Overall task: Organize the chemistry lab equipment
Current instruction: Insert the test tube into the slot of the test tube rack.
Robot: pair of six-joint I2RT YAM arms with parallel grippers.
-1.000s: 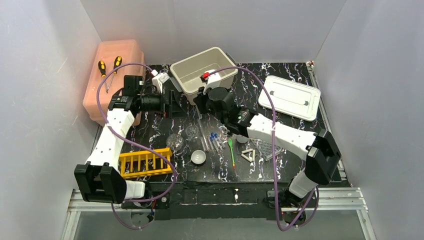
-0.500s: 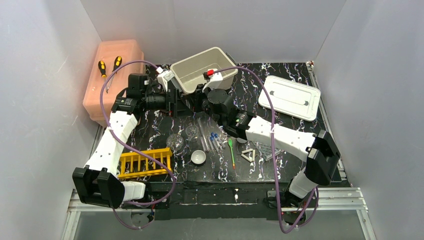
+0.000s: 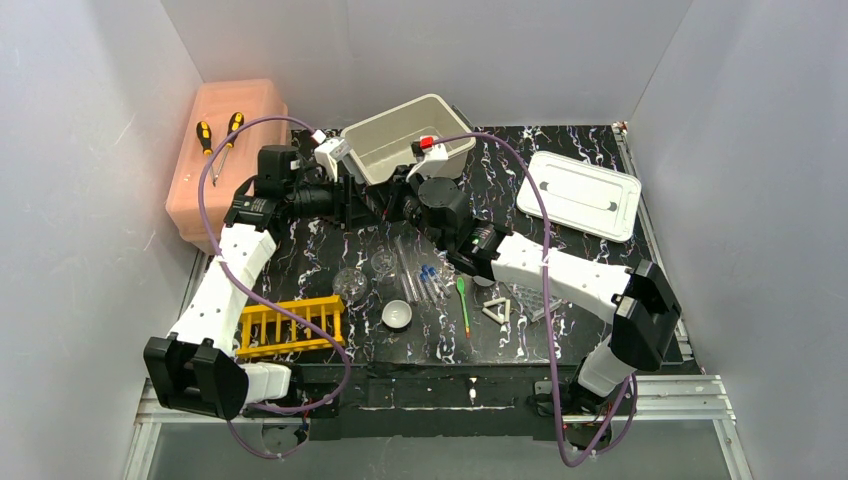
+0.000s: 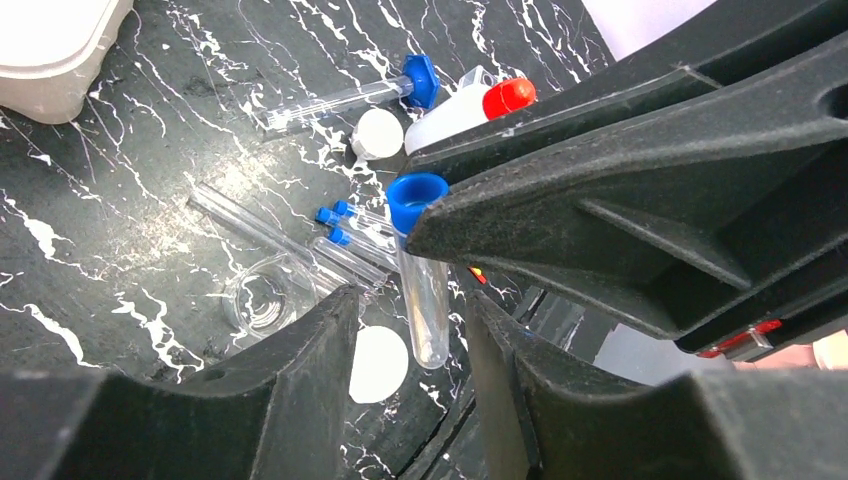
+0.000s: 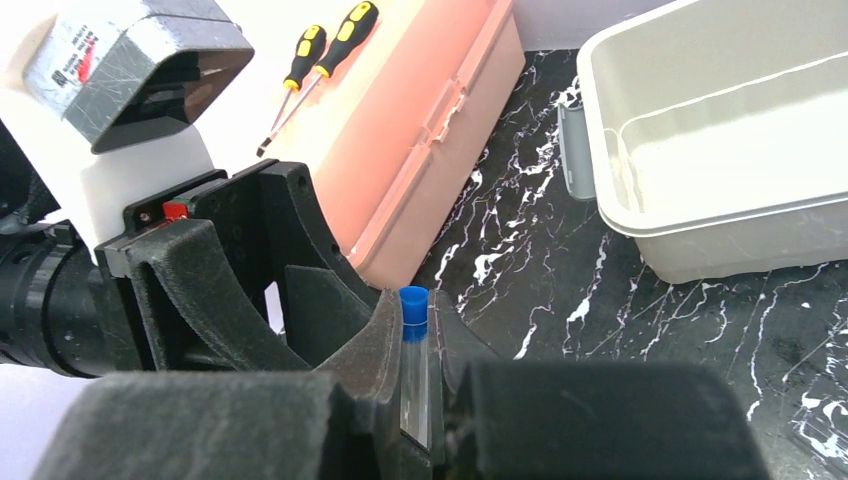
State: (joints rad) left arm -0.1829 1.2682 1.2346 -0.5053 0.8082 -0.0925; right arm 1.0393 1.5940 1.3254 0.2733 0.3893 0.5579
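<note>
gripping a blue-capped glass tube [image 4: 428, 310] off the worktop [image 4: 120, 230] just near-left of the beige bin [image 3: 385, 175], right end effector [image 5: 415, 325] clamped on it; left end effector [image 4: 410, 305] open, its jaws either side of the tube, contact unclear.

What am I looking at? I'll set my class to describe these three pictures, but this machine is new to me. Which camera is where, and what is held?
A left robot arm and a right robot arm, both white, stand at a black marbled table. One picture looks down from above; the others come from a camera on each wrist. On the table lie a yellow slotted rack, a white bowl, a green spoon and clear glass tubes. The right gripper is shut on a blue-capped clear tube, holding it inside the open left gripper.
</note>
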